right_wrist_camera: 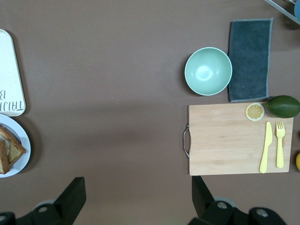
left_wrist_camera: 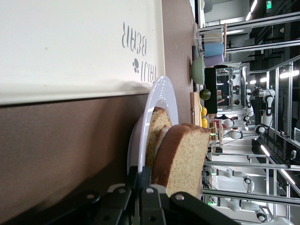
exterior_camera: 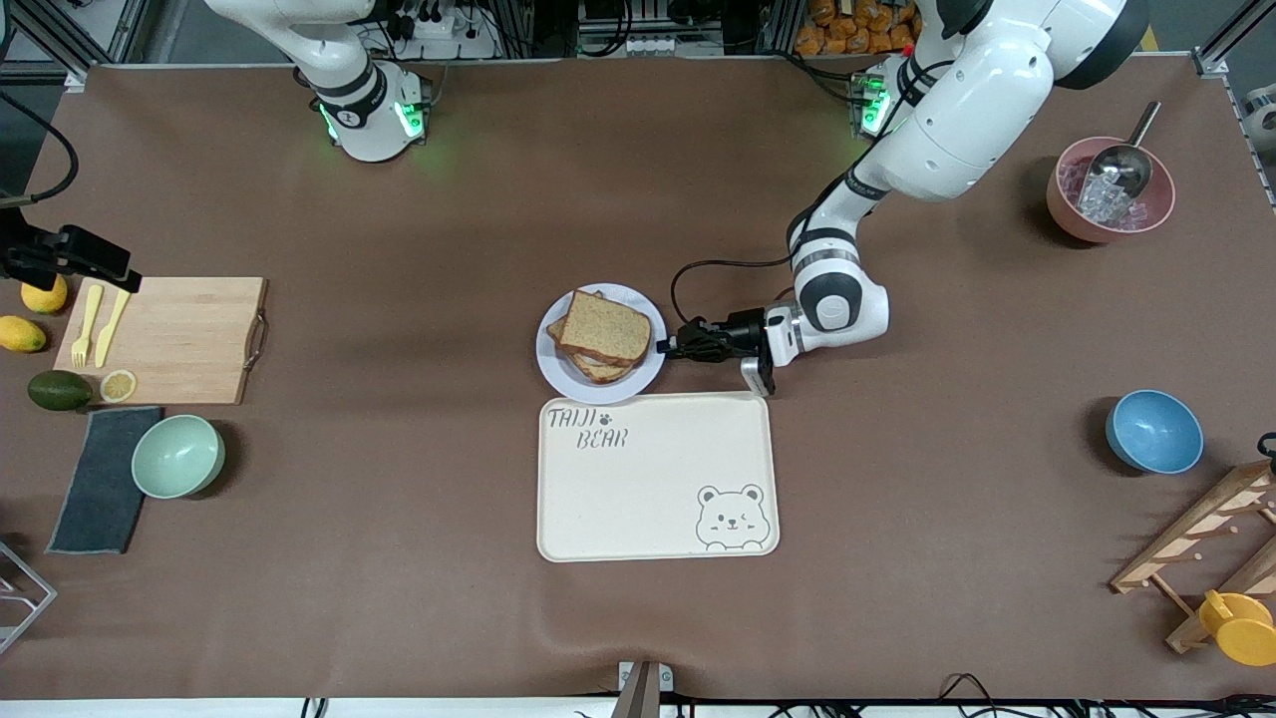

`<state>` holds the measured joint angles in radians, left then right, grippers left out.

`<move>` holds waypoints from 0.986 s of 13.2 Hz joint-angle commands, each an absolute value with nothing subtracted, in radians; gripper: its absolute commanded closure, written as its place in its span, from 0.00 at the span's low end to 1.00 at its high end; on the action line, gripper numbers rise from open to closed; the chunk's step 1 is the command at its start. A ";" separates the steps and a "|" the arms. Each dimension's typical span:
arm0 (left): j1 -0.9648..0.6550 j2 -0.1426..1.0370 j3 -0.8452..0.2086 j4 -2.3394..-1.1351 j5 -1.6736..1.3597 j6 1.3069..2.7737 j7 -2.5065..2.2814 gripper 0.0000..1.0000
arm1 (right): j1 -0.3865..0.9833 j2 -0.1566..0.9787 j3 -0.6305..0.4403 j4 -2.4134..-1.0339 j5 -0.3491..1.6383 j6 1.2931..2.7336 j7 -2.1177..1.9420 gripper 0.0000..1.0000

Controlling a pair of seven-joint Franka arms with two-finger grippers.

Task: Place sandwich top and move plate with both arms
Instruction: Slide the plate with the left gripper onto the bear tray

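While the sandwich top (exterior_camera: 605, 328) lies on the stacked sandwich on the plate (exterior_camera: 554, 367), just beside the bear-print tray (exterior_camera: 653, 479), the left tool (exterior_camera: 670, 345) is clamped on the plate's rim at the left arm's end. The right tool (right_wrist_camera: 136, 199) waits spread wide above bare tabletop (right_wrist_camera: 117, 117) near the cutting board (right_wrist_camera: 225, 140).

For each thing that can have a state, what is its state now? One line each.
sandwich top: lying on the sandwich, on the plate.
plate: on the table, rim pinched by the left gripper.
left gripper: shut on the plate.
right gripper: open, holding nothing, waiting above the table near the cutting board.
tray: bare.
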<state>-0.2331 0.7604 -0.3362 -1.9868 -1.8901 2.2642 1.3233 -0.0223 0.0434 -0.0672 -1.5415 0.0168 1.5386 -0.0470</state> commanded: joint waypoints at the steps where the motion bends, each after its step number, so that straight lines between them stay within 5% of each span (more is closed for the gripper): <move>1: -0.219 0.739 -0.365 -1.983 -1.921 2.275 1.364 1.00 | -0.018 0.051 -0.071 -1.532 0.029 1.540 -0.031 0.00; 13: -0.198 0.652 -0.388 -1.970 -1.982 2.276 1.335 1.00 | -0.025 0.052 -0.071 -1.532 0.028 1.539 -0.031 0.00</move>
